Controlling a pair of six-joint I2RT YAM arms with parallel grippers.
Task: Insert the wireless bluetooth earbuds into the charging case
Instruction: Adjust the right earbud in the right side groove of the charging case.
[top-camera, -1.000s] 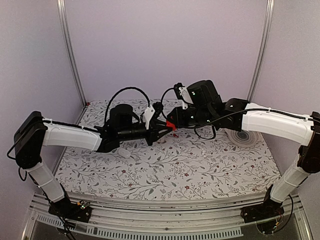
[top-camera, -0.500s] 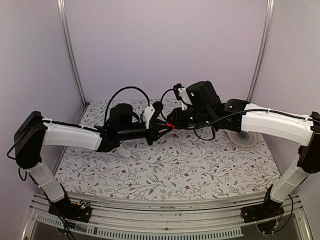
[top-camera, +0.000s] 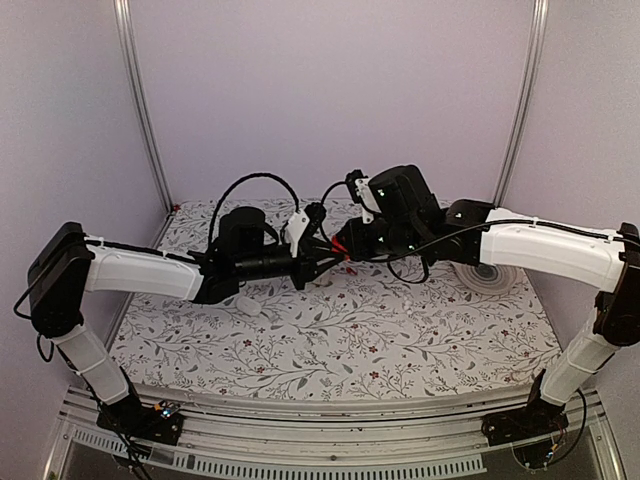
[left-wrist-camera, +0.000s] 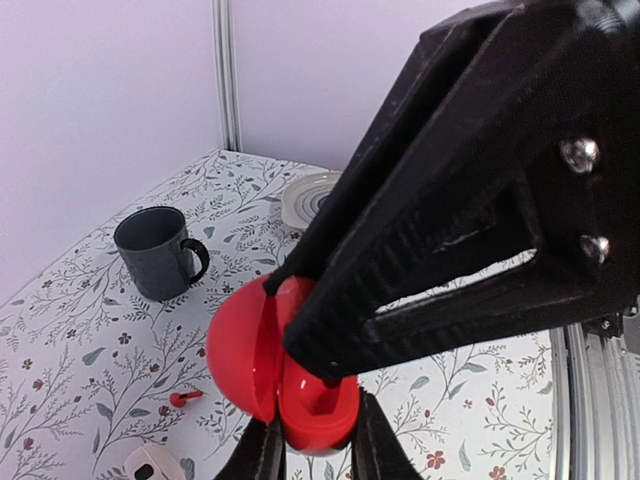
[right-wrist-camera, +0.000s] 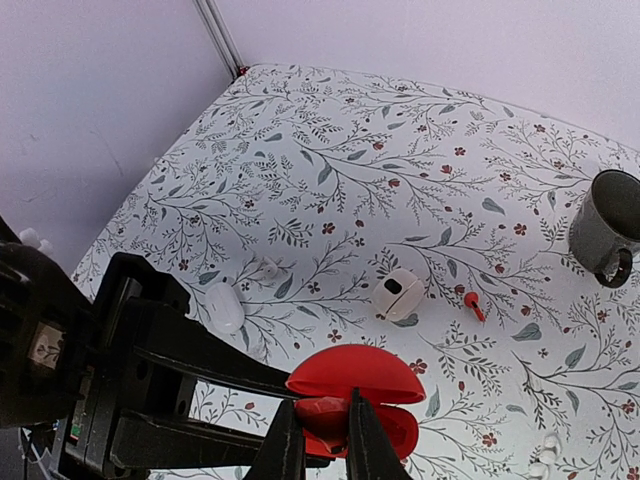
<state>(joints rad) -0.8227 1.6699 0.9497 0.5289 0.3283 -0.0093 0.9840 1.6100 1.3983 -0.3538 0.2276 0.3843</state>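
Above the table's middle my left gripper (left-wrist-camera: 315, 422) is shut on the lower half of an open red clamshell charging case (left-wrist-camera: 245, 345), whose lid (right-wrist-camera: 362, 372) stands up. My right gripper (right-wrist-camera: 322, 415) is shut on a small red earbud (right-wrist-camera: 324, 410) and holds it at the hollow of that red case. In the top view the two grippers meet tip to tip, the left gripper (top-camera: 328, 257) beside the right gripper (top-camera: 347, 248). A second red earbud (right-wrist-camera: 472, 303) lies on the cloth. A small cream-white charging case (right-wrist-camera: 398, 294) with a dark hollow lies next to it.
A grey mug (right-wrist-camera: 605, 225) stands at the back of the table. A white closed oval case (right-wrist-camera: 224, 306) and a white earbud (right-wrist-camera: 268, 268) lie under the left arm. More white earbuds (right-wrist-camera: 545, 455) lie nearby. A pale ringed plate (top-camera: 490, 275) sits under the right arm.
My right gripper has hardly moved, keeping the red earbud at the red case. The left arm has stayed still.
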